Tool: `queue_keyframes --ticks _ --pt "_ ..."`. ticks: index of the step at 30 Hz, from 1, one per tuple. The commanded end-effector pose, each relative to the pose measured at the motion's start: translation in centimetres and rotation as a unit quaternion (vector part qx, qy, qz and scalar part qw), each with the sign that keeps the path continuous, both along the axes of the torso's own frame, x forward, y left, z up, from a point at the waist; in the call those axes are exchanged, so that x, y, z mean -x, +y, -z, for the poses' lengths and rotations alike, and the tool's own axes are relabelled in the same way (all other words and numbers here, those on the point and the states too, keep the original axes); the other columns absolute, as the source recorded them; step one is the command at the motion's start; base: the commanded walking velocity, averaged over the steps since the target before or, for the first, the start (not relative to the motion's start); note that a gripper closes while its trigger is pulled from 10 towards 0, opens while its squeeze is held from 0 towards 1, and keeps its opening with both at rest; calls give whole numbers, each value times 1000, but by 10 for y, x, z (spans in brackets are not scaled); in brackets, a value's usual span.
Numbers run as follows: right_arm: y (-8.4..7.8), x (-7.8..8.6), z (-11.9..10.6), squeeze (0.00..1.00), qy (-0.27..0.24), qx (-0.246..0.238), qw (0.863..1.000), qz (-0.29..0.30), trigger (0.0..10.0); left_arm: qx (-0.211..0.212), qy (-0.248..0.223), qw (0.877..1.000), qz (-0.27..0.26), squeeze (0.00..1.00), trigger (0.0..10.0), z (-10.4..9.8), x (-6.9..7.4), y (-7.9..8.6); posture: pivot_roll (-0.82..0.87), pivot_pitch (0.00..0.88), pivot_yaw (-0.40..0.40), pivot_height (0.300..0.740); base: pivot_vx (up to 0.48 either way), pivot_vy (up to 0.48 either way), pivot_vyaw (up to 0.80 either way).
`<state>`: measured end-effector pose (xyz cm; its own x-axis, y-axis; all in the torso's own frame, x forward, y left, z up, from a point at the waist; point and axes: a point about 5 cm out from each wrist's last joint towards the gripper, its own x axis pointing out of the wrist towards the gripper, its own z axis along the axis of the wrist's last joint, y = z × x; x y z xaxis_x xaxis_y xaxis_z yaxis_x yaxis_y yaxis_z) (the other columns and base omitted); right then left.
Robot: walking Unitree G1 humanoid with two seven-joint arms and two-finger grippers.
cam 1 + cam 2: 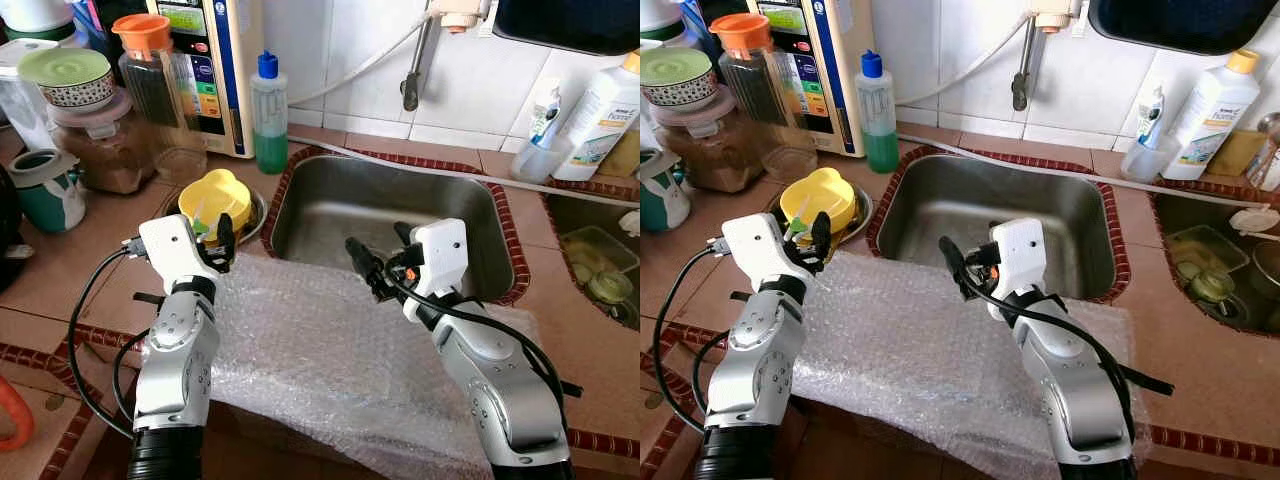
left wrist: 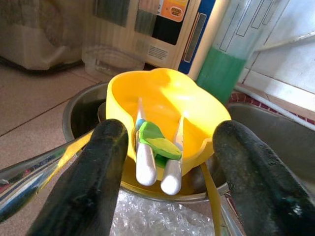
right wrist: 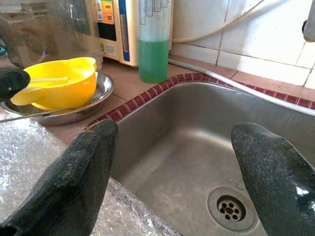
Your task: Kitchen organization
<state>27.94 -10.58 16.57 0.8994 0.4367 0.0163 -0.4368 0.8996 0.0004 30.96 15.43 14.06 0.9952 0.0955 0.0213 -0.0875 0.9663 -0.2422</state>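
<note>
Left claw (image 1: 222, 243) open, empty, just near of yellow bowl (image 1: 213, 199) in metal dish (image 1: 257, 212) left of sink (image 1: 400, 215). Utensil handles (image 2: 155, 169) in bowl pointing toward it. Right claw (image 1: 377, 254) open over sink's near rim, farther from bowl.

Glossy yellow plastic bowl (image 2: 162, 105), brushed-metal sink (image 1: 390, 215)

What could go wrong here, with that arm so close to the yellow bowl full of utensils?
The left gripper, jaws open, is right at the yellow bowl, which sits loosely in a metal dish; a nudge could tip it and spill the utensils. The bubble wrap overhanging the sink could snag on either arm and drag. The right gripper could also knock the sink's rim.
</note>
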Motion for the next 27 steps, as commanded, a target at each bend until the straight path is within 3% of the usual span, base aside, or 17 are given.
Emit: queue_keyframes --ticks 1,21,25,27 --pt "2 3 -3 0 -3 -4 1000 -11 10000 4 0 1000 3 0 0 -2 -2 -2 15 59 -13 740 0 0 0" --pt "-9 4 -1 0 -8 17 1000 -5 10000 -6 8 1000 26 0 0 1 4 -1 17 65 -11 740 0 0 0" --pt "-10 3 -1 0 -10 18 1000 -3 10000 -17 6 999 32 0 0 -2 6 0 20 66 -13 740 0 0 0" --pt "-9 3 -1 0 -12 18 1000 -4 10000 -42 -9 998 35 0 0 -9 7 3 28 65 -13 740 0 0 0"
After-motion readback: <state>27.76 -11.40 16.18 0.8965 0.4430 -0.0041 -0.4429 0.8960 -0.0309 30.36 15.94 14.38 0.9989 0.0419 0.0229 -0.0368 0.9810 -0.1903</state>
